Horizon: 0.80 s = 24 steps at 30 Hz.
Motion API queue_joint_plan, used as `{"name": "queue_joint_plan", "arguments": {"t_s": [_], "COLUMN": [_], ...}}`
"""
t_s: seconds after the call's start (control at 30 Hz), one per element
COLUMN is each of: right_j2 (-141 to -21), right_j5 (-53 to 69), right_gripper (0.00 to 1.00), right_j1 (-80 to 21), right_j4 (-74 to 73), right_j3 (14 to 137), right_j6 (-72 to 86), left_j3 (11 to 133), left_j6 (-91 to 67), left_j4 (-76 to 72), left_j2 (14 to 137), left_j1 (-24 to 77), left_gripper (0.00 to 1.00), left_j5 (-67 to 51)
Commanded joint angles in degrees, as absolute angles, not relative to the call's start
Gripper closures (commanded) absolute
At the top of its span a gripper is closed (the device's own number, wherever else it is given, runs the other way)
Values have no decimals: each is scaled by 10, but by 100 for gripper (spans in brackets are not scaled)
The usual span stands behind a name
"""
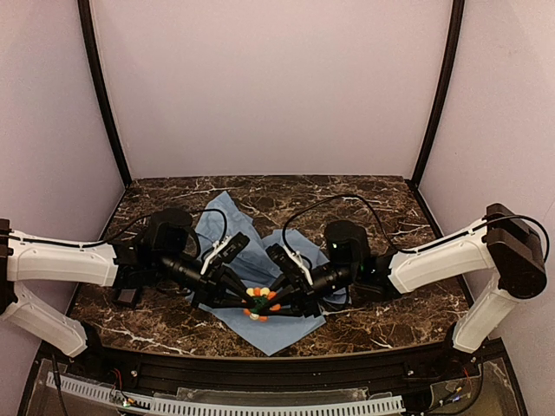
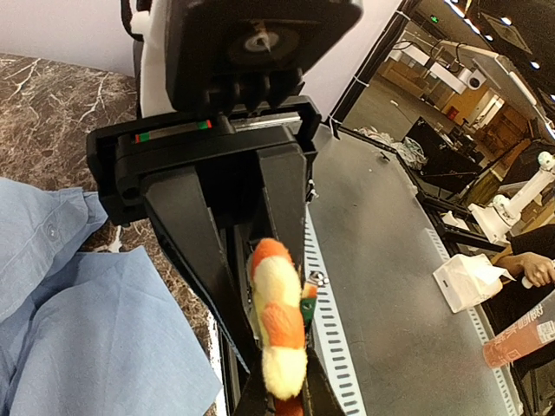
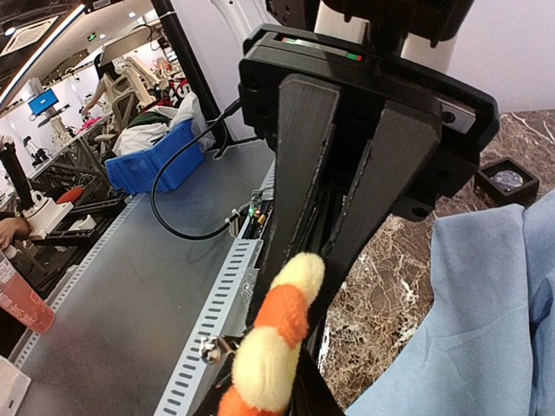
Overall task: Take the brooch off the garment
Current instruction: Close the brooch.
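Note:
The brooch [image 1: 260,303], a flower of orange and yellow petals, is held just above the front part of the light blue garment [image 1: 227,218], between both grippers. My left gripper [image 1: 248,298] and right gripper [image 1: 275,303] meet tip to tip on it. In the left wrist view the brooch [image 2: 279,321] is edge-on between my left gripper [image 2: 283,395], with its metal pin bare, and the shirt [image 2: 87,338] lies off to the left. In the right wrist view the brooch [image 3: 273,342] sits in my right gripper [image 3: 279,400], apart from the shirt [image 3: 486,321].
The shirt lies crumpled on the dark marble table [image 1: 390,208]. A small black square pad [image 3: 503,179] sits on the marble to the left of the shirt. A slotted cable rail [image 1: 260,403] runs along the table's front edge. Black posts and pale walls enclose the sides and back.

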State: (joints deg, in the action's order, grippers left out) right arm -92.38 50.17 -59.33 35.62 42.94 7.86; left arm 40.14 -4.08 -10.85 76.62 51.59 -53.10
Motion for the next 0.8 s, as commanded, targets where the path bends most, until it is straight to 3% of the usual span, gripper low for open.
{"name": "queue_joint_plan", "arguments": {"t_s": [0.0,0.3,0.77], "right_j2": [-935,-939,-916], "right_j5": [435,425,403], "right_gripper": [84,85,76], "right_j1": [-603,-604,-598], "right_j4": [382,363,371], "right_j3": [480,491,470], "right_j6": [84,82,76], "left_j3": [422,434,439], "left_j6": [-17,-16,-6], "left_j4": [-110,-88,-68], "left_j2": [764,774,776], "left_j1": [528,528,528], "left_gripper": [99,99,99], "left_j5": [-464,-436,-412]}}
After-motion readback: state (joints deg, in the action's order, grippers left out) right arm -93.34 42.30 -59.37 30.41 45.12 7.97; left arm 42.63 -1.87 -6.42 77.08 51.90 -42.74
